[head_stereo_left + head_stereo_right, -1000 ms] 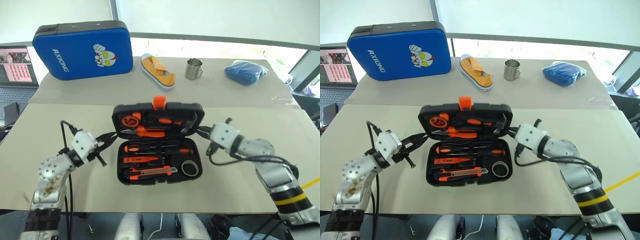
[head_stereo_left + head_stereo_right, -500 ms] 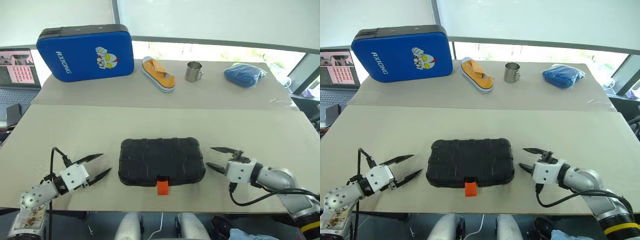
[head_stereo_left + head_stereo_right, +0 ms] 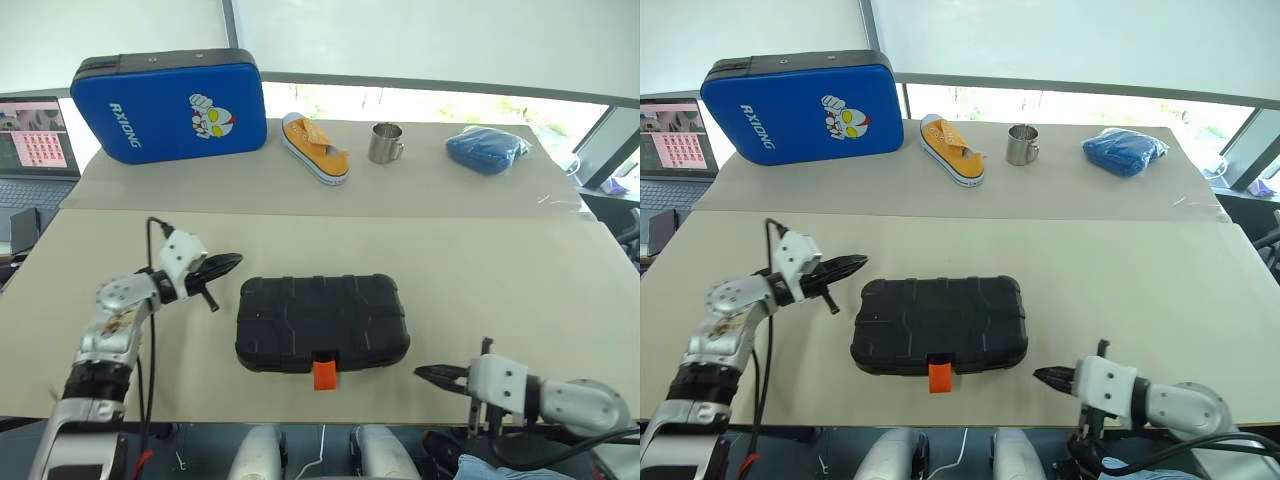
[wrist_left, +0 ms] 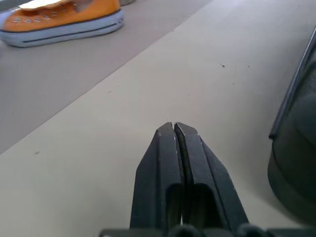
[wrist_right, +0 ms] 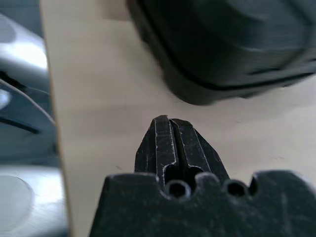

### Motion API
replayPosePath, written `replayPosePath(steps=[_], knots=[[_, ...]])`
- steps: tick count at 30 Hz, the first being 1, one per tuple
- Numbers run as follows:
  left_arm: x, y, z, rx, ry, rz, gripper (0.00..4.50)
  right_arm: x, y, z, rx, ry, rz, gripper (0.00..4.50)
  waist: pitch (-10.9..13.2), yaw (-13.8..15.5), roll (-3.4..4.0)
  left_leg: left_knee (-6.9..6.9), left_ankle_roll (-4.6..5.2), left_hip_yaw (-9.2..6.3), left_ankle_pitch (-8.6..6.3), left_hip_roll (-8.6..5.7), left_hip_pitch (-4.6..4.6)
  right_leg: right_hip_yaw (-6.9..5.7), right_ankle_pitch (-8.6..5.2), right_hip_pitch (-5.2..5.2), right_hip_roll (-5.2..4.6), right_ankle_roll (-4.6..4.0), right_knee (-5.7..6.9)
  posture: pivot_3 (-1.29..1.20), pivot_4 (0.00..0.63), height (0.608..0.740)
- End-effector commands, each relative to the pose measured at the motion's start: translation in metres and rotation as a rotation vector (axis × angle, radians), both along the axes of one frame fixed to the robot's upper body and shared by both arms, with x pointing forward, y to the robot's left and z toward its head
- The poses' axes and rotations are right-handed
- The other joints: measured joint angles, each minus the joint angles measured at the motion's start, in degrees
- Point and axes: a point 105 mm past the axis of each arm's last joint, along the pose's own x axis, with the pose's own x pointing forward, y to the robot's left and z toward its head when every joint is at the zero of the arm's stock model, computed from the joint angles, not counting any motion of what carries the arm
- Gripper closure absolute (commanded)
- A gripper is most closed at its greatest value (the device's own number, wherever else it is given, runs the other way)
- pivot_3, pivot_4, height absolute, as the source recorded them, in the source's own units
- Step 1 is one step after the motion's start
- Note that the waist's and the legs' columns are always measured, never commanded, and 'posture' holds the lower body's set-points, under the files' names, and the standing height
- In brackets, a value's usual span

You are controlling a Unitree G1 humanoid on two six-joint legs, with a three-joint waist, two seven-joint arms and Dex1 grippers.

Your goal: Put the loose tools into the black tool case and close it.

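- Far left, off the table edge: laptop (image 3: pixel 30 150) with a lit screen, partly cut by the frame.
- Back left: blue case (image 3: pixel 168 102) standing on edge on the rear table strip.
- Left gripper (image 3: pixel 232 261) above the table (image 3: pixel 500 270), just off the black case's rear left corner; fingers (image 4: pixel 170 148) pressed together, nothing between them, not touching the case.
- Cable looped from that wrist down along the arm.
- Back centre: orange shoe (image 3: pixel 314 147) lying on the rear strip, then a metal mug (image 3: pixel 386 142) beside it.
- Centre front: black case (image 3: pixel 322 322) lying flat on the table, lid down, orange latch (image 3: pixel 324 374) at its near edge hanging toward the table's front; whether the latch is snapped home, hard to say from here.
- No tools lying loose on the table around the case.
- Back right: crumpled blue cloth (image 3: pixel 487 148), well apart from the mug.
- Front right: right gripper (image 3: pixel 432 374) low at the table's near edge, just beside the case's front right corner, tips pointing at it but apart from it; fingers (image 5: pixel 170 143) squeezed together, holding nothing.
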Motion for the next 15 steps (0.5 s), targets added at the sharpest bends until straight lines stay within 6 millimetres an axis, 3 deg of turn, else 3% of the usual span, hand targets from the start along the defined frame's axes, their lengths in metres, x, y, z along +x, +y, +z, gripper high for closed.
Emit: replayPosePath(steps=[1,8,15], knots=[[0.001,-0.004,-0.010,0.076,0.078,-0.067,4.50,0.002,0.015,-0.008,-0.029,0.035,0.001,4.49,-0.01,-0.25,-0.01,0.01,0.00,0.00,0.00,0.00,-0.01,0.00,0.00,-0.02,0.00,0.00,0.00,0.00,0.150,0.740],[-0.018,-0.018,-0.009,0.026,0.173,-0.210,4.50,0.031,0.037,0.000,0.019,-0.032,-0.019,4.49,0.00,-0.42,-0.26,0.00,0.00,-0.04,0.00,0.08,-0.03,0.01,0.00,-0.05,0.09,-0.03,0.01,0.00,0.150,0.740],[-0.048,-0.006,-0.016,-0.014,0.240,-0.190,4.50,0.067,0.047,0.009,0.049,-0.120,-0.054,4.49,0.00,-1.07,-0.27,0.00,0.00,-0.07,0.00,0.14,0.00,0.03,0.00,-0.07,0.08,-0.04,0.04,0.00,0.150,0.740]])
